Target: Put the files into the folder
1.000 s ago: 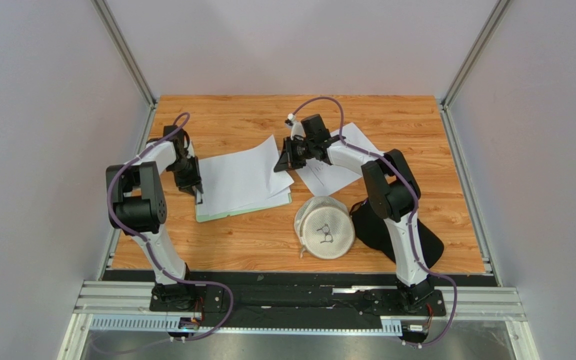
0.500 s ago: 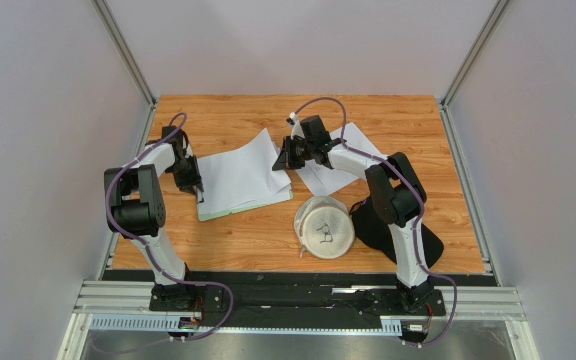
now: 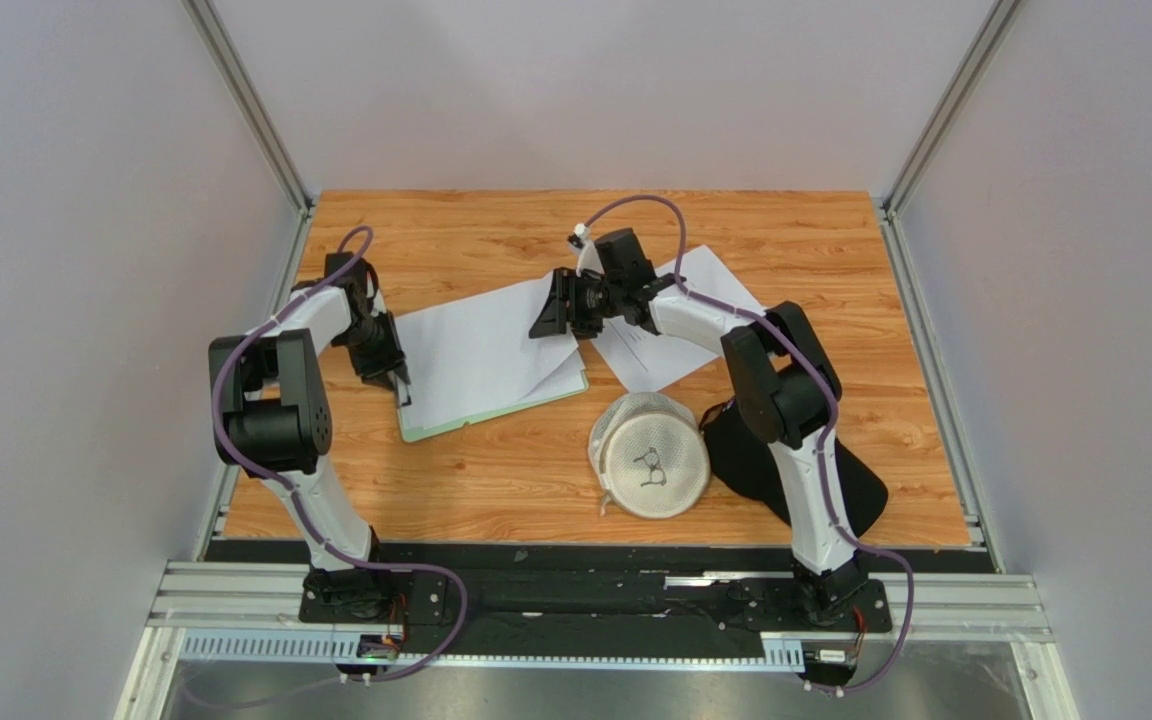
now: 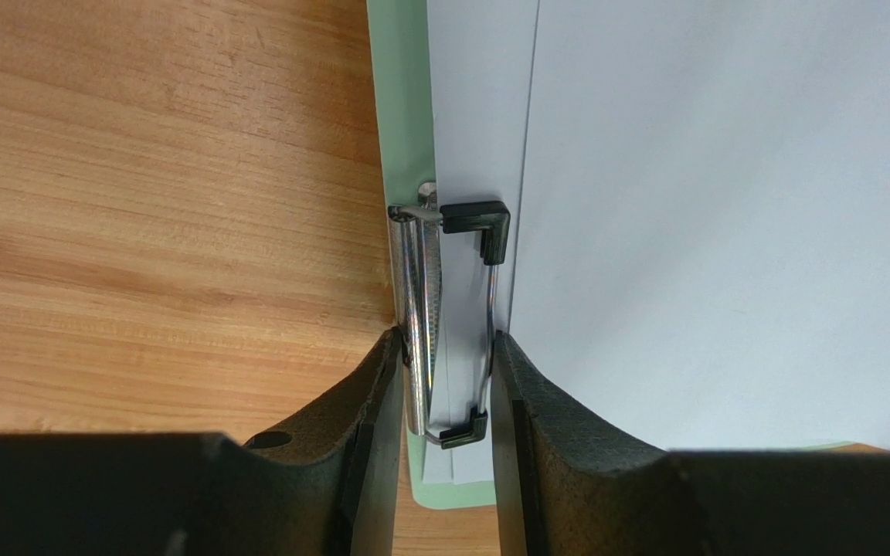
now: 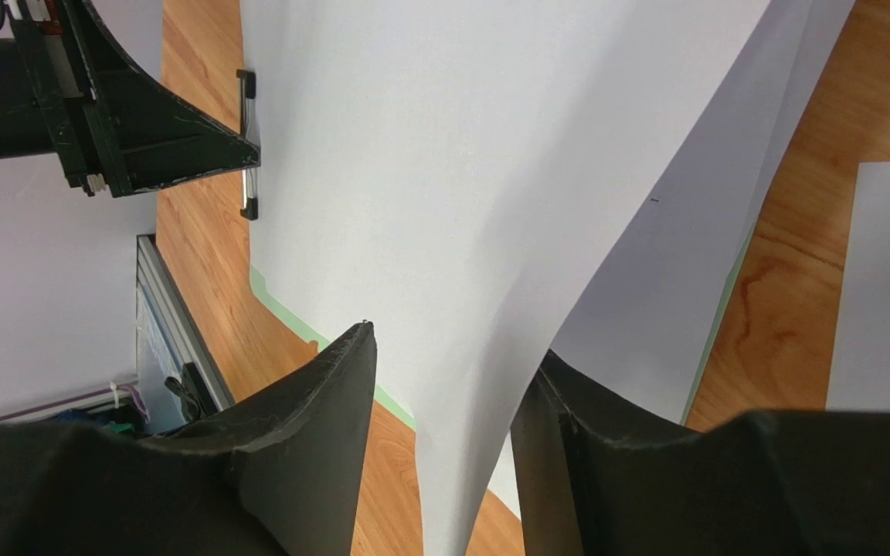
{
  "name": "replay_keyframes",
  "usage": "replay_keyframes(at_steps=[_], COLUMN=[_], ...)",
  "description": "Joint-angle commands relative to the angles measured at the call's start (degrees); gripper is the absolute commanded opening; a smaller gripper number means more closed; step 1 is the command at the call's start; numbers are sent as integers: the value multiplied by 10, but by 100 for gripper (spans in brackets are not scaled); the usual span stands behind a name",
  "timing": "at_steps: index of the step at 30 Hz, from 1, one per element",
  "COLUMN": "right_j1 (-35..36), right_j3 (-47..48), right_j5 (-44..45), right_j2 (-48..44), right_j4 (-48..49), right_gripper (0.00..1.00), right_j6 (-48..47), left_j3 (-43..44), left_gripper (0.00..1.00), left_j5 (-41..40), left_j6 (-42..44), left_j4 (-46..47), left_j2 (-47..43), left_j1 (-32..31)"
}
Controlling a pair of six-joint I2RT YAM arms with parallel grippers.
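Left jaws pinch the folder's (image 4: 399, 116) clip (image 4: 420, 295) at the folder's left edge; right jaws spread around a sheet (image 5: 473, 174).

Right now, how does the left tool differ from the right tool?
The left tool squeezes the metal clip of the green folder; the right tool stands open around a paper sheet. The left tool works at the folder's clip end, the right tool at the opposite end. Both are black.
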Motion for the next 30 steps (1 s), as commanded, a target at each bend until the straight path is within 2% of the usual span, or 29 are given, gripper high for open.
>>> replay_keyframes(at_steps=[1,2,3,6,8,9,13,23,30], right_j1=[0,0,1,8,14,15,15,20,35], right_j3=[49,50,47,26,7,3,-15,-15,12], right_j5=[-4,-2,2,48,106,126,183,163,185], right_j2=[29,37,39,29,20,11,-1,1,11], right_j4=[-22,-23,-23,-30,-35,-45,-51,-38,-62], right_gripper=[45,42,32,12,7,1,0,0,0], right_j6=[-19,-17,-16,-12,-13,-16,-12,-51,-71], left_j3=[6,5,4,1,-2,-4,-22,-42,-74], left_gripper=[0,0,0,0,0,0,0,0,0], left_j5=[21,21,22,26,32,36,51,69,139], left_j6=[-8,-7,-8,-11,-12,-12,-18,4,-3], left_j4=[17,18,18,27,32,38,62,90,143], left_j2=[-11,-13,-14,-19,-19,-19,-26,-35,-58], left_j1=[-1,0,0,0,0,0,0,8,25])
